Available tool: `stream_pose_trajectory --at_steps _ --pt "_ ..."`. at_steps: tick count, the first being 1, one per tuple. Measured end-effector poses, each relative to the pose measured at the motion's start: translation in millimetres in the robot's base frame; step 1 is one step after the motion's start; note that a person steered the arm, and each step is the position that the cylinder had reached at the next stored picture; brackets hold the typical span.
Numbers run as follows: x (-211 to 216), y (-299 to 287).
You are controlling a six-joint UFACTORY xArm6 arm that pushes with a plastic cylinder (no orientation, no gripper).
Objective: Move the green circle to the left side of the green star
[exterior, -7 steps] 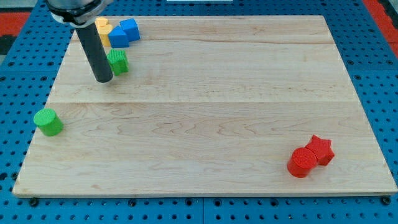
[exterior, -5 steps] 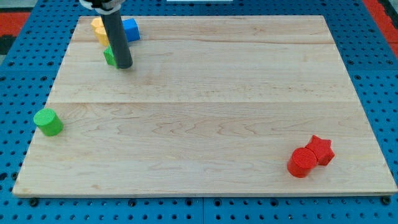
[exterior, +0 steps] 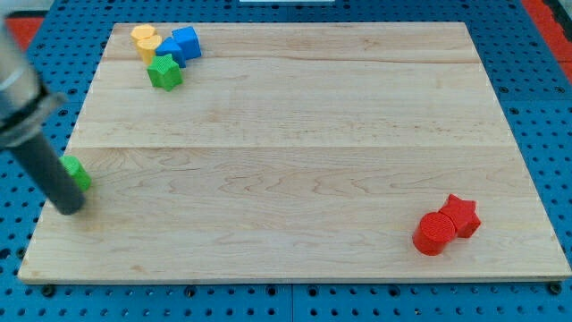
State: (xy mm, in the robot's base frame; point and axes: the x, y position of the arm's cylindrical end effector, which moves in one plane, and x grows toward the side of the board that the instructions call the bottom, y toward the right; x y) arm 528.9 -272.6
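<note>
Look to the view's left edge and you find my tip [exterior: 69,208] resting on the wooden tabletop [exterior: 295,152], with the dark rod rising from it up and toward the view's left, blurred in its upper part. The green circle [exterior: 79,172] sits just behind the rod on its right side, partly hidden by it, so you see a good part of it, its top and right side; the tip looks to be right against the block or very close, on the block's lower left, though you cannot tell for certain whether they touch. The green star [exterior: 164,72] lies well apart from it, up near the view's top left corner. Just above the star you see a yellow block [exterior: 146,41], rounded in outline, and to the right of that two blue blocks [exterior: 181,44] packed close together, their exact shapes hard to make out; the star sits touching or nearly touching this little cluster. Far across the tabletop, near the view's bottom right, a red circle [exterior: 434,233] rests against a red star [exterior: 461,216], the star just up and to the right of the circle. This arm carries no jaws, only the straight rod, so you have nothing spread or pinched to read here.
</note>
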Motion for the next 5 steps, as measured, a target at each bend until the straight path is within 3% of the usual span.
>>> stream_pose_trajectory --at_steps 3,5 --pt "-110 -5" --pt "-164 27"
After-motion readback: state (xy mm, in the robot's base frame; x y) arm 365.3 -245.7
